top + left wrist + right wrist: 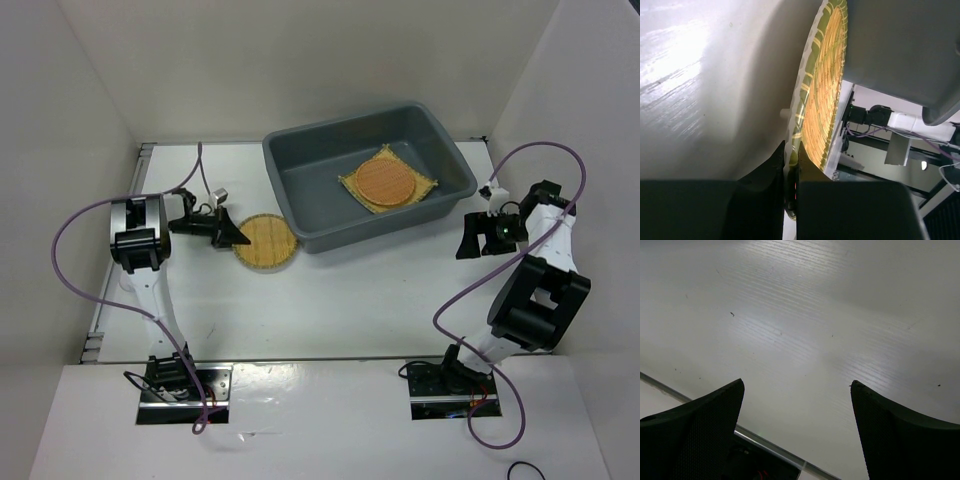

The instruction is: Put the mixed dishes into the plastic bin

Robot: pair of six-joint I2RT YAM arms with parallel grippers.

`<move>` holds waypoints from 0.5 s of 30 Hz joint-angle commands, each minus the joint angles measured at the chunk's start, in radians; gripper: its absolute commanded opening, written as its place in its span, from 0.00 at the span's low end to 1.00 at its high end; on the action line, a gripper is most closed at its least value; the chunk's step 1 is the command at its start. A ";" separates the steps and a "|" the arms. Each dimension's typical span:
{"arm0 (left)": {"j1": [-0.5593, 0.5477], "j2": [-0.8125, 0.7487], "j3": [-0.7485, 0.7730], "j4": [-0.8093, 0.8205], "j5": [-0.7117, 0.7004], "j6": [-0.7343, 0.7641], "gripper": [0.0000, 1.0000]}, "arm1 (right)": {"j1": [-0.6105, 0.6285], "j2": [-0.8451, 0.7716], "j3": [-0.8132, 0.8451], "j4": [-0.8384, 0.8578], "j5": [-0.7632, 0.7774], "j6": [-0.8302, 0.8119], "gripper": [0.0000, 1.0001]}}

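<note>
White worktop [380,290]: left fingers [767,172] pinch the yellow round mat [267,242] by its rim, plastic bin [320,180] just rightward; right fingers [695,430] gape wide.

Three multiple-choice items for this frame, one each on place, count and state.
1. Where is the orange round mat? A on the table; B in the plastic bin, on the square yellow mat; C under the bin.
2. How many mats lie in the bin? A one; B two; C three.
3. The left tool is: A shut on the yellow round mat's edge; B open above the bin; C out of view.
Key: 1 B, it lies on the square mat inside the bin. 2 B, only those two. 3 A, the wrist view shows the rim pinched.
</note>
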State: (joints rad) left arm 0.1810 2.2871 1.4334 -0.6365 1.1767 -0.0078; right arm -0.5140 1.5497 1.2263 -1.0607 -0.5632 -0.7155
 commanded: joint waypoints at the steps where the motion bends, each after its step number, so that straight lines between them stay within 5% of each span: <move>1: 0.006 -0.012 0.057 -0.015 0.086 -0.027 0.00 | 0.000 -0.059 -0.016 -0.012 -0.020 -0.006 0.91; 15: 0.015 -0.142 0.513 0.064 -0.255 -0.473 0.00 | 0.000 -0.080 -0.047 0.016 -0.049 0.025 0.91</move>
State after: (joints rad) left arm 0.2047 2.2578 1.8599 -0.6182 0.9627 -0.3313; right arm -0.5140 1.5074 1.2022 -1.0542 -0.5877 -0.7040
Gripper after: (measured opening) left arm 0.098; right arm 0.912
